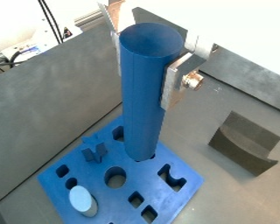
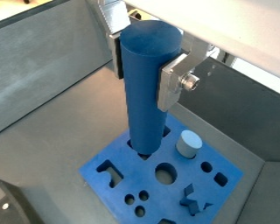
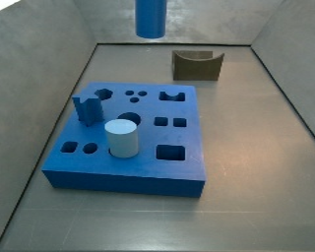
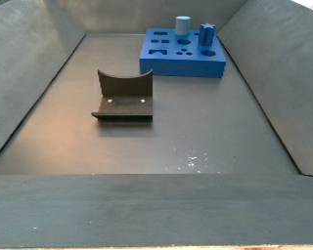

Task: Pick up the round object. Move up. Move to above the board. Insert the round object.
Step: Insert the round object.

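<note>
Currently the jaws (image 1: 146, 63) are closed on the upper part of the rod (image 1: 146, 96), its silver finger plates (image 1: 174, 83) pressed flat against opposite sides, as seen in both wrist views (image 2: 145, 66). The rod is held upright, and its lower end is seen in front of the board (image 1: 184, 185) in both wrist views; how high it hangs cannot be told from there. In a side view only the lower end of the rod (image 3: 150, 18) is visible at the top edge of the picture, well above the floor and clear of the board (image 3: 127, 167).

The board lies flat on the tabletop (image 3: 252, 197), with many differently shaped holes cut into its top. A short pale blue cylinder (image 3: 122, 138) is stood in one hole near the front edge in that side view, and a small dark-blue notched block (image 3: 87, 106) is stood upright near one side. Both are also seen in a wrist view, the cylinder (image 2: 189, 143) to one side of the rod.

A brown U-shaped block (image 3: 196, 64) is set on the tabletop apart from the board; in a side view it (image 4: 122, 96) lies nearer the camera than the board (image 4: 186, 57).
</note>
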### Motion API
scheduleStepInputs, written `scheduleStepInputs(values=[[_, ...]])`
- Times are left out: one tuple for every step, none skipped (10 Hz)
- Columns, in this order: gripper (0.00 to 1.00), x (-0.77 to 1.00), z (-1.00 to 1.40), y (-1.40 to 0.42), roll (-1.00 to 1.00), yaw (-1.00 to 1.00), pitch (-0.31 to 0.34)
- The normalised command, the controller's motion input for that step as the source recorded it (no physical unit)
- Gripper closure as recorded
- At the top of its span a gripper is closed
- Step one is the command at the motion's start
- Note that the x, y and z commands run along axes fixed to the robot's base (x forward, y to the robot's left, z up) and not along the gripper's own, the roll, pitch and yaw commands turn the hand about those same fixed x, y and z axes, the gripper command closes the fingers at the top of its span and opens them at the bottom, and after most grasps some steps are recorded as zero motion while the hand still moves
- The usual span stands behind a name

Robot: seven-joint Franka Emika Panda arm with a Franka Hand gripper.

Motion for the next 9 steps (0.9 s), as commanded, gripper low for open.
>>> scheduleStepInputs(values=[[1.0, 0.0, 0.0, 0.0, 0.0, 0.0, -0.014], [1.0, 0.02, 0.0, 0.0, -0.01, 0.0, 0.0], [1.0, 0.0, 0.0, 0.0, 0.0, 0.0, -0.004], [1.0, -0.24, -0.32, -0.21, 0.09, 0.16, -0.133], [1.0, -0.4, -0.72, -0.33, 0.14, 0.06, -0.21], [1.0, -0.47, -0.81, -0.35, 0.11, 0.01, -0.213], [1.0, -0.47, -0.81, -0.23, 0.06, 0.0, -0.233], [1.0, 0.0, -0.7, 0.0, 0.0, -0.03, -0.106], [1.0, 0.06, -0.47, 0.15, 0.0, -0.03, -0.024]])
